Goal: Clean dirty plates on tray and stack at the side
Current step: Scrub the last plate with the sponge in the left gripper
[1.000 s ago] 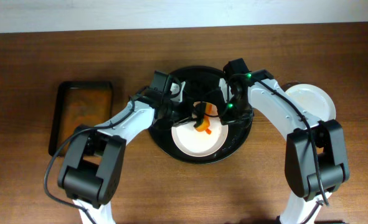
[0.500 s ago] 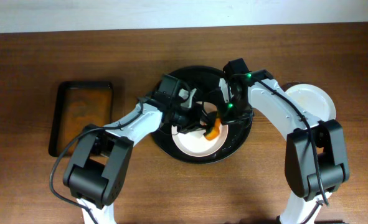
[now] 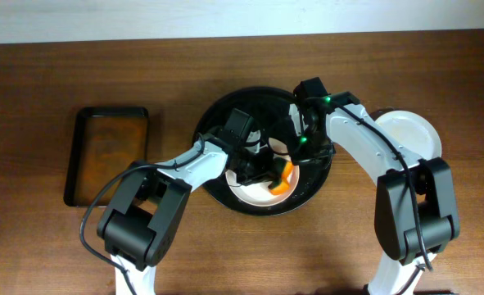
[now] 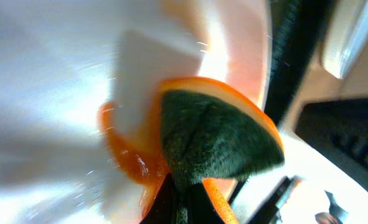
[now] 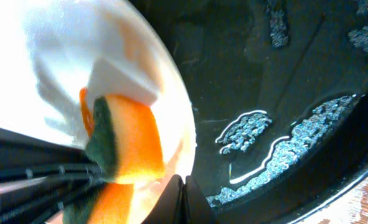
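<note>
A white plate (image 3: 254, 191) lies in the round black tray (image 3: 262, 102), tilted up at its right side. My left gripper (image 3: 268, 170) is shut on an orange sponge with a green scouring side (image 3: 282, 177) and presses it on the plate near its right rim. In the left wrist view the sponge (image 4: 215, 137) sits against the plate (image 4: 47, 93), above my fingers (image 4: 184, 208). My right gripper (image 3: 300, 152) is shut on the plate's rim; its wrist view shows the fingertips (image 5: 182, 186), the plate (image 5: 59, 56), the sponge (image 5: 131, 146) and the wet tray (image 5: 283, 93). A second plate (image 3: 411, 135) lies on the table to the right.
A smaller rectangular dark tray (image 3: 72, 164) with brownish liquid stands at the left. Foam and water streaks (image 5: 249, 130) lie on the black tray's floor. Both arms cross over the tray. Wooden table surrounds it, with a pale wall along the far edge.
My left gripper has moved the sponge to the right across the plate, from its middle to near its right rim. The right arm has not moved.
</note>
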